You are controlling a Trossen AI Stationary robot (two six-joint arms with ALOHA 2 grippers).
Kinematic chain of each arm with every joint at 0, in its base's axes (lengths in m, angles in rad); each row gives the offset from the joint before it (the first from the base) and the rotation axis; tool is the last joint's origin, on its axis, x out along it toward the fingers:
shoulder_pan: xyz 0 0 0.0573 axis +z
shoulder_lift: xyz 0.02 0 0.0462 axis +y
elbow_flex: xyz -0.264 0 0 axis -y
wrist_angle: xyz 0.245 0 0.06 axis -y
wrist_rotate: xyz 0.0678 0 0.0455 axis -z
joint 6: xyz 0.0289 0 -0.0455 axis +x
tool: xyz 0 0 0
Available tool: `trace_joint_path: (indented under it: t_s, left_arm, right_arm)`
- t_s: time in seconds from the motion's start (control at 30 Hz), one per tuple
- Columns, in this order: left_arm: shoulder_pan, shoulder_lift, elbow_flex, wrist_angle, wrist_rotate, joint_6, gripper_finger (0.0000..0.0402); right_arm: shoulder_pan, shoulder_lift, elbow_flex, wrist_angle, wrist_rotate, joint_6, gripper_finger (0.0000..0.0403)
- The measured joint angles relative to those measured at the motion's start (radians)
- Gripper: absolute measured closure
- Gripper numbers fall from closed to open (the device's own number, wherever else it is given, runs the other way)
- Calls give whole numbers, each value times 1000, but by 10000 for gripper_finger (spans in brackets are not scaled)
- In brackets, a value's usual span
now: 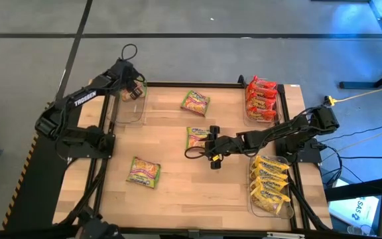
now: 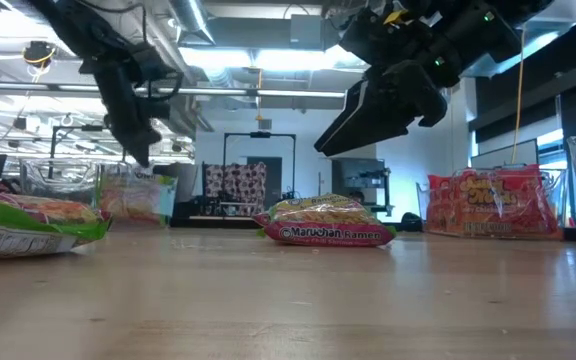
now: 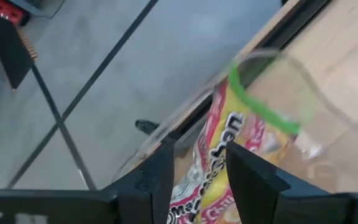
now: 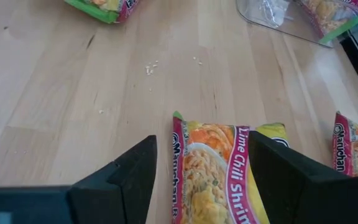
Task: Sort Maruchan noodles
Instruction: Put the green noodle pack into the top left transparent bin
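My left gripper (image 1: 135, 88) hangs over the clear bin (image 1: 130, 114) at the table's far left. Its fingers stand apart, and a green-pink Maruchan packet (image 3: 219, 155) shows between them, inside the bin. My right gripper (image 1: 212, 147) is open at the table's middle and hovers above a Lime Chili Shrimp packet (image 4: 219, 174). One finger is on each side of that packet, which lies flat on the table (image 2: 326, 230). Two more green-pink packets lie flat, one far centre (image 1: 195, 101) and one near left (image 1: 143, 172). My left gripper has its fingers (image 3: 163, 171) apart, slanting down above the bin with the packet below their tips. A strip of floor shows between one finger and the packet. I cannot tell whether the other finger touches it.
Red-orange packets (image 1: 262, 98) fill a clear bin at the far right. Yellow packets (image 1: 270, 189) fill another at the near right. Bare wood lies along the near edge and between the loose packets. Cables trail off the table's right side.
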Motion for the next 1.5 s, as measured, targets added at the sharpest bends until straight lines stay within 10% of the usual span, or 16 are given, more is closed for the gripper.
trace_joint_path:
  t_s: [0.7, 1.5]
  left_arm:
    - [-608, -154, 14, -146, 414, -397, 266]
    - [-1470, -109, -143, -355, 283, -1819, 266]
  right_arm:
    - [1, 0, 0, 5, -27, 4, 182]
    - [7, 0, 1, -86, -235, 410, 182]
